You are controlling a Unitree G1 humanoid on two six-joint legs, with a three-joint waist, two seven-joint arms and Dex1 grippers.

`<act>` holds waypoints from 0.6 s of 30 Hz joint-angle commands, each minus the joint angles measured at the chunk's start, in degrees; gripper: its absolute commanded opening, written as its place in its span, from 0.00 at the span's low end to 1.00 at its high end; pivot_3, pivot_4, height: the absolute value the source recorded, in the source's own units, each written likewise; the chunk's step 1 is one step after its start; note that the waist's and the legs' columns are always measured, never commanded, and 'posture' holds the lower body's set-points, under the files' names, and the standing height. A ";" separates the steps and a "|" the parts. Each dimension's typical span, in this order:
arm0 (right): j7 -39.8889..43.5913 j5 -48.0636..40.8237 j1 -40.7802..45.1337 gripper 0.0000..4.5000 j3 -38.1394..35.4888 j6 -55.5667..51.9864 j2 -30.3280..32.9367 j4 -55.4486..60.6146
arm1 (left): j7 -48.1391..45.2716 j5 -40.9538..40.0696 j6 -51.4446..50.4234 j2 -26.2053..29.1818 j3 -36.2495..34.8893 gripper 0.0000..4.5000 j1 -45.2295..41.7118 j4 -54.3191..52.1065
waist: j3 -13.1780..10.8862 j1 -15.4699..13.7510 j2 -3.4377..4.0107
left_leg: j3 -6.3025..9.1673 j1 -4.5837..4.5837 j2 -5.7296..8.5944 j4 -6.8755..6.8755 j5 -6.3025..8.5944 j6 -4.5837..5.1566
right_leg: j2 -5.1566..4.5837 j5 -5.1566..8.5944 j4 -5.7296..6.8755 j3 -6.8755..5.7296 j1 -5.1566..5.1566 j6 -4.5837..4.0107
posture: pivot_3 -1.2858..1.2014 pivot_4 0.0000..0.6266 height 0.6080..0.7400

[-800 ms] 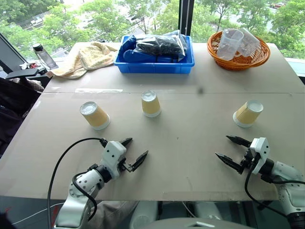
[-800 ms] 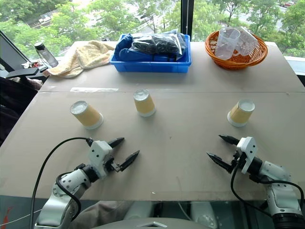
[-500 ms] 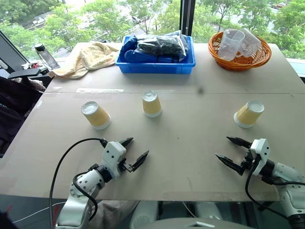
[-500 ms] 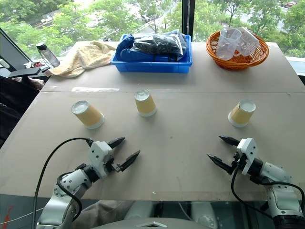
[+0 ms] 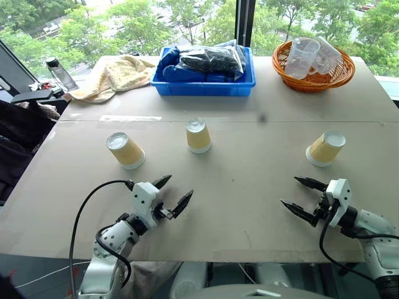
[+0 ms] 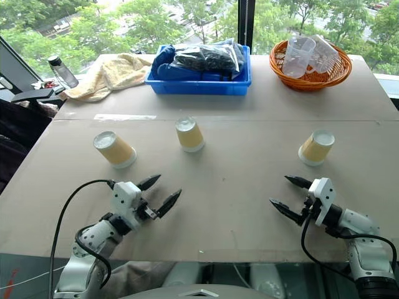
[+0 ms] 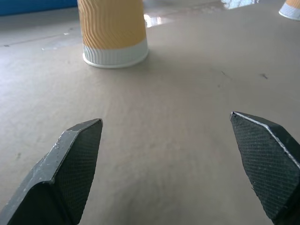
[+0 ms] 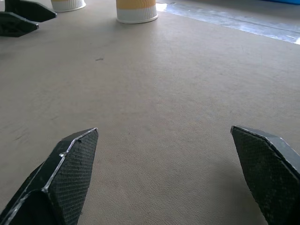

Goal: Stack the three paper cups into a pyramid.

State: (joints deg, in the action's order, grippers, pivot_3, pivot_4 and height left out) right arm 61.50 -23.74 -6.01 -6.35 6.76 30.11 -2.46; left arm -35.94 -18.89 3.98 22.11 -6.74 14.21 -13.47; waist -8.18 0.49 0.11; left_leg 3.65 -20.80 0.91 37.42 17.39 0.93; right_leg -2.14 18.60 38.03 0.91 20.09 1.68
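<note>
Three paper cups (image 5: pixel 198 135) stand apart, upside down on the bench (image 5: pixel 249 168); left hand (image 5: pixel 173 194) and right hand (image 5: pixel 299 196) gape wide, empty.

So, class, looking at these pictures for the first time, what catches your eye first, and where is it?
Three upside-down paper cups stand apart in a row across the middle of the table. Nearer the front edge, the left gripper and right gripper are both open and empty.

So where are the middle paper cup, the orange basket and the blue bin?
middle cup (image 5: pixel 198 137), left eye view, on its tan side.
basket (image 5: pixel 298 81), left eye view, on its woven front wall.
blue bin (image 5: pixel 201 88), left eye view, on its front wall.
</note>
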 commanded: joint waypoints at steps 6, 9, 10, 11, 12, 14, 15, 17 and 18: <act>5.27 -6.87 3.11 1.00 4.04 -2.85 -1.30 8.41 | 17.14 -0.35 0.48 -5.88 -13.84 0.99 -0.35 -2.46 | -0.15 0.08 -0.22 | 0.00 -0.02 0.00 0.01 -0.03 -0.05 | 0.02 0.00 -0.03 0.00 0.00 0.01 | 0.52 0.24 1.00; 4.77 -9.12 4.71 1.00 4.85 -5.98 -1.47 11.97 | 20.36 2.24 -0.41 -4.66 -15.76 0.99 -3.07 1.15 | -0.15 0.01 -0.22 | 0.05 -0.01 0.00 0.01 0.00 0.01 | 0.04 0.00 0.00 -0.04 0.00 0.01 | 0.52 0.24 1.00; 4.24 -10.19 5.43 1.00 4.88 -7.17 -1.69 13.01 | 20.73 3.29 -0.31 -3.87 -15.86 0.99 -4.15 2.17 | -0.16 -0.14 -0.23 | 0.04 -0.01 0.00 0.01 0.00 0.00 | 0.04 0.00 0.00 -0.04 0.00 0.01 | 0.52 0.24 1.00; 3.76 -11.00 6.10 1.00 4.90 -8.13 -1.89 13.85 | 20.87 4.20 -0.07 -3.18 -15.81 0.99 -5.16 2.96 | -0.16 -0.21 -0.24 | 0.05 -0.02 0.02 0.03 -0.03 -0.04 | 0.03 -0.01 0.01 -0.05 -0.01 0.02 | 0.52 0.24 1.00; 3.10 -11.64 7.19 1.00 4.86 -8.89 -2.22 14.65 | 21.43 4.31 -0.36 -2.80 -16.03 0.99 -6.79 3.99 | -0.17 -0.30 -0.26 | 0.05 -0.02 0.02 0.04 -0.04 -0.08 | 0.04 -0.01 0.01 -0.06 0.00 0.02 | 0.52 0.24 1.00; 2.19 -12.13 8.55 1.00 4.68 -9.70 -2.65 15.74 | 21.95 4.65 -0.69 -2.26 -15.97 0.99 -8.84 5.46 | -0.19 -0.50 -0.34 | 0.05 -0.04 0.04 0.06 -0.05 -0.09 | 0.03 -0.01 0.00 -0.07 0.00 0.03 | 0.52 0.24 1.00; 1.55 -12.46 9.29 1.00 4.45 -10.21 -2.82 16.39 | 22.07 4.89 -0.94 -2.09 -15.73 0.99 -9.81 6.10 | -0.22 -0.55 -0.39 | 0.06 -0.05 0.04 0.06 -0.05 -0.10 | 0.03 -0.01 -0.01 -0.08 0.00 0.03 | 0.52 0.24 1.00; 0.48 -13.18 10.06 1.00 4.09 -11.25 -2.91 17.70 | 22.14 5.33 -1.23 -1.99 -15.40 0.99 -10.82 6.63 | -0.23 -0.54 -0.42 | 0.06 -0.08 0.04 0.06 -0.06 -0.10 | 0.03 -0.01 -0.01 -0.08 0.04 0.03 | 0.52 0.24 1.00; -0.12 -13.71 10.47 1.00 3.87 -11.99 -2.85 18.57 | 22.14 5.35 -1.56 -2.01 -15.24 0.99 -11.33 6.78 | -0.24 -0.52 -0.42 | 0.06 -0.09 0.04 0.05 -0.06 -0.11 | 0.03 -0.01 -0.02 -0.08 0.05 0.03 | 0.52 0.24 1.00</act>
State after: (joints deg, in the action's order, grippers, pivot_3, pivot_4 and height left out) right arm 62.38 -35.63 3.77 -0.98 -4.38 27.36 12.92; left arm -14.30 -14.02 2.48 19.41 -21.88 3.33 -6.05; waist -8.41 -0.03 -0.31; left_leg 3.72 -20.95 0.95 37.46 17.33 0.82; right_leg -2.12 18.59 38.01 0.83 20.21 1.71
